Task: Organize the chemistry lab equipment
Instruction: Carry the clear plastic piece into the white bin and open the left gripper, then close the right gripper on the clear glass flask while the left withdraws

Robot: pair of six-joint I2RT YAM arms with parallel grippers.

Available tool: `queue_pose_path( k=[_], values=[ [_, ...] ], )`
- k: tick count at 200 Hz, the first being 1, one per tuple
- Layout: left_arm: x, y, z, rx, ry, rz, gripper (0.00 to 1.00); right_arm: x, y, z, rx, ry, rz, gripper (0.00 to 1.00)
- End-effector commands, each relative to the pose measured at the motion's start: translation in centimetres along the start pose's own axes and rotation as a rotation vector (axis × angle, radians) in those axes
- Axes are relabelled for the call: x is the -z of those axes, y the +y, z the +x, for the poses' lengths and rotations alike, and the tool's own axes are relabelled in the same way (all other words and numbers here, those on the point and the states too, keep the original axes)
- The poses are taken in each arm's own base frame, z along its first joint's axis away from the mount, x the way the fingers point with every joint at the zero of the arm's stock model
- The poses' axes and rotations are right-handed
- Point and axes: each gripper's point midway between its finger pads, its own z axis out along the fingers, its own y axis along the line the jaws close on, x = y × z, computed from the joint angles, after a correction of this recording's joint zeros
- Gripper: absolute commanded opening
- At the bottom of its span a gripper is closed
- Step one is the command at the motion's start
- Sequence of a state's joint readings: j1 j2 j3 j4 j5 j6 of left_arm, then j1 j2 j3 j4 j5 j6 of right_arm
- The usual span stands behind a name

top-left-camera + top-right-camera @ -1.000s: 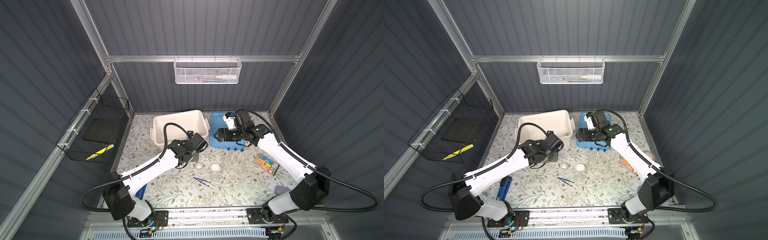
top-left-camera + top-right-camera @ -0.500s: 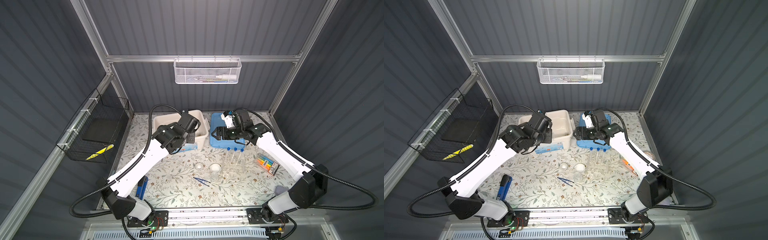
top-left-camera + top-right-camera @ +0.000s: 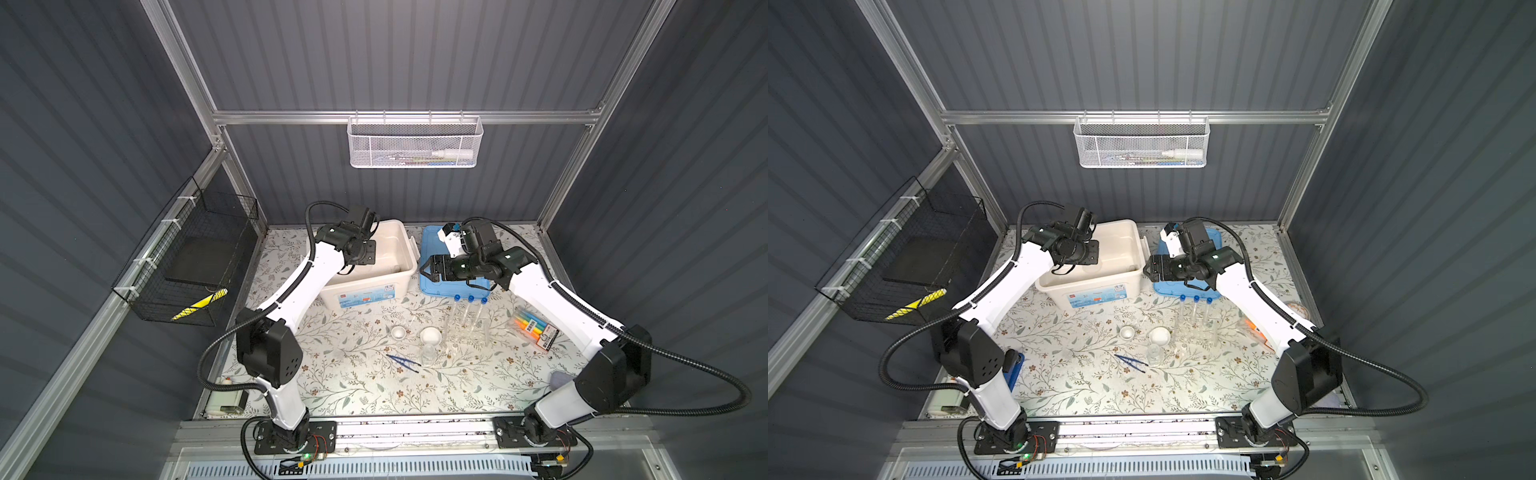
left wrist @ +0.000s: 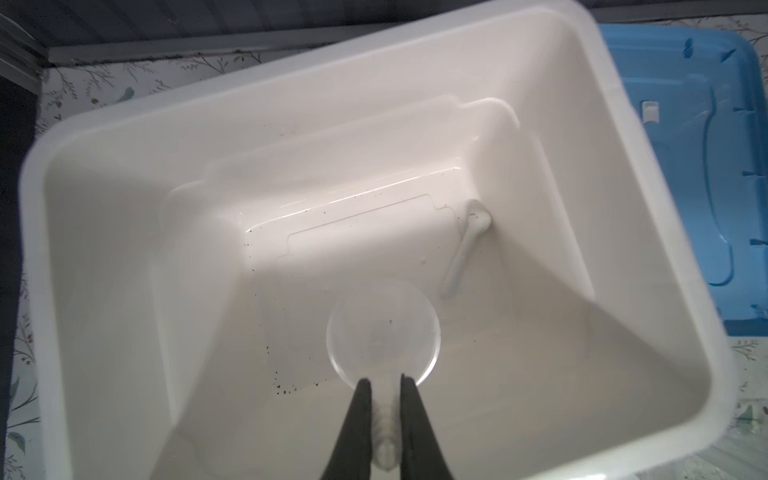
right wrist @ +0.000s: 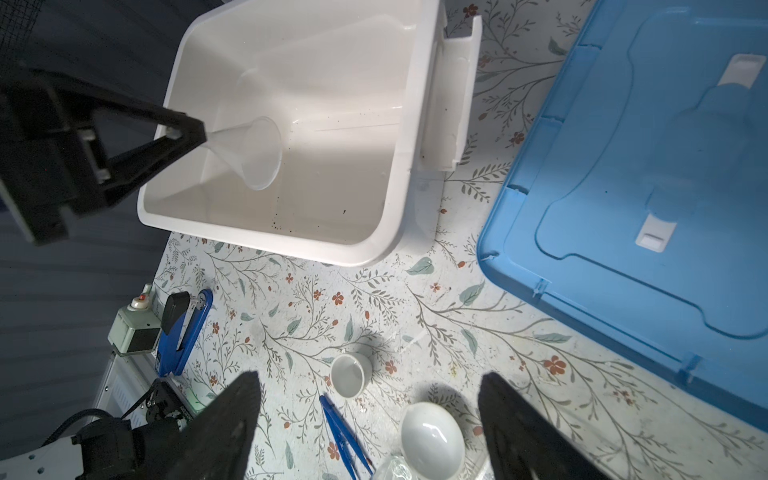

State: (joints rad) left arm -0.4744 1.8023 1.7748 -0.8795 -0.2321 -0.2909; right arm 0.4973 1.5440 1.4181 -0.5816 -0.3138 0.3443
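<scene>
Clear funnel point(image 4: 382, 336) is now over the open white bin point(image 4: 104, 249). The left end effector point(image 4: 385, 380) pinches it by the stem, jaws fully in. The cone mouth points away from the tips, down at the bin floor.

What changed: a second ago that end effector was low over the bench point(image 5: 415, 311), near the bin's front wall. Half a second ago it was mid-swing. Now it hangs above the bin opening. Carry looks done to me; release is the next step. I can't tell the funnel's height off the floor.

White rod point(image 4: 463, 257) lies on the bin floor, out past the funnel's rim from the tips and off to one side. That one reads as already stowed. Blue lid point(image 4: 685, 145) lies flat on the bench beyond the bin wall.

Right end effector point(image 5: 368, 378) has barely shifted. Its jaws are wide and hold nothing, hovering over the bench.
- Below and between its fingers: small white dish point(image 5: 351, 374), larger white dish point(image 5: 432, 440), blue tweezers point(image 5: 343, 436).
- Back toward its arm's base: test tubes point(image 3: 469, 307), upright in the clear rack point(image 3: 465, 332).

Those are all still on the bench, so most of the job is left.

Risk: the funnel is light and may bounce or land on the rod. I'd lower before opening.
</scene>
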Motion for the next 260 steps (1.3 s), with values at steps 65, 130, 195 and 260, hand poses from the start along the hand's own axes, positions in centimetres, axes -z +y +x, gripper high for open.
queue_pose_path(
  k=[65, 130, 195, 260],
  values=[
    [-7.0, -1.8, 1.1, -0.035, 0.102, 0.070, 0.01, 1.6, 0.7, 3.5, 0.140, 0.071, 0.026, 0.82],
    [-9.5, -2.4, 2.6, -0.019, 0.159, 0.085, 0.03, 1.6, 0.6, 3.9, 0.145, 0.075, 0.040, 0.82],
    [-10.3, -2.7, 3.6, -0.001, 0.191, 0.101, 0.16, 2.4, 1.0, 5.5, 0.237, 0.115, 0.070, 0.82],
    [-9.3, -3.1, 2.7, 0.011, 0.160, 0.127, 0.47, 4.2, 2.7, 10.4, 0.338, 0.232, 0.097, 0.75]
  ],
)
